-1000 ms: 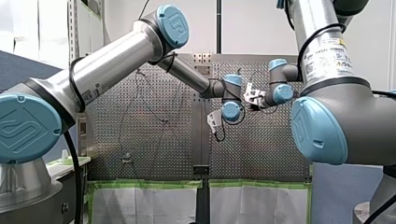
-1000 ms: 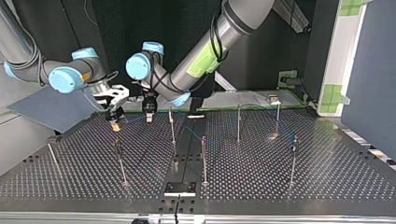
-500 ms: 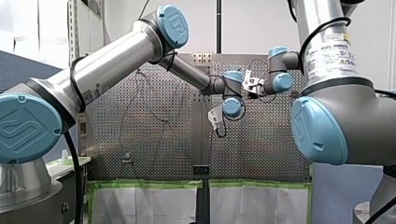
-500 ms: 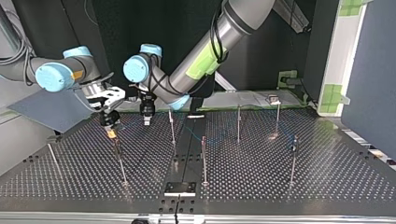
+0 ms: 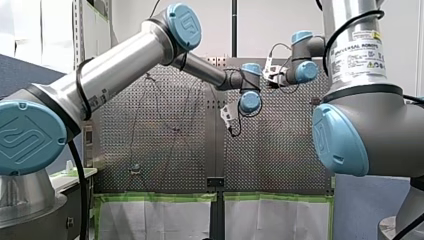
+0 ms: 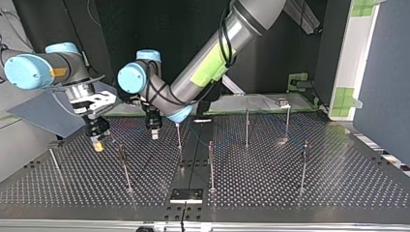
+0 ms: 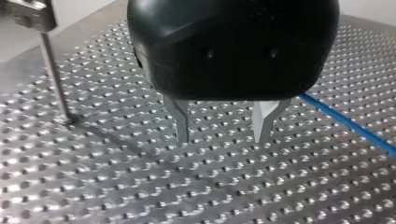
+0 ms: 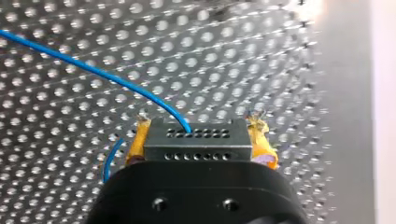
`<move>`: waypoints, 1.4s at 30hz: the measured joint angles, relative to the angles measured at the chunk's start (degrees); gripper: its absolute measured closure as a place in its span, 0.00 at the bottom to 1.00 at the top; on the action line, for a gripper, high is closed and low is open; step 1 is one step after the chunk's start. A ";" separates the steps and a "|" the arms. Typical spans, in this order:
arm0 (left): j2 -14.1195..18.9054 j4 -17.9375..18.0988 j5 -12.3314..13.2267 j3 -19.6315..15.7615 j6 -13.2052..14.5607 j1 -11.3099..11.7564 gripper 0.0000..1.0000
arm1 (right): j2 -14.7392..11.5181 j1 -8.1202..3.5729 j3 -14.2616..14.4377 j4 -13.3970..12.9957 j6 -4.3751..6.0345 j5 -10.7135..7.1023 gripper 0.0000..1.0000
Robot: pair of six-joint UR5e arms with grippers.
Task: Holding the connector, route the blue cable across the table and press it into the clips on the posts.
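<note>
In the right wrist view my right gripper (image 8: 198, 129) is shut on a dark grey connector (image 8: 196, 142), held between its yellow pads (image 8: 136, 142). The blue cable (image 8: 107, 77) leaves the connector's face and curves away over the perforated table. At the top view's left this gripper (image 6: 98, 143) hangs just above the table. My left gripper (image 7: 223, 133) is open just above the table, with nothing between its metal fingers (image 7: 182, 126). The blue cable (image 7: 348, 125) hangs above the table beside it. In the top view my left gripper (image 6: 153, 133) stands next to a thin post (image 6: 178, 137).
Several thin metal posts stand on the table (image 6: 290, 193), among them one (image 6: 211, 164) in the middle, one (image 6: 124, 166) near my right gripper and one (image 6: 303, 166) at the top view's right. A post (image 7: 53, 74) rises beside my left gripper. A black block (image 6: 186, 195) sits at the near edge.
My right gripper has carried the connector toward the top view's left and nearer the camera. My left gripper followed a little the same way and came lower over the table.
</note>
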 joint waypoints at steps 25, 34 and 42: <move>6.48 -0.35 -0.94 0.82 0.70 -0.83 1.00 | -5.25 -0.39 -2.87 3.91 0.53 -0.63 1.00; 6.39 1.25 2.30 1.06 1.38 0.80 1.00 | -4.70 -0.65 -2.91 3.75 0.65 -0.65 1.00; 6.35 3.36 6.92 1.08 1.46 3.97 1.00 | -3.07 -0.95 -2.90 3.20 0.43 -1.11 1.00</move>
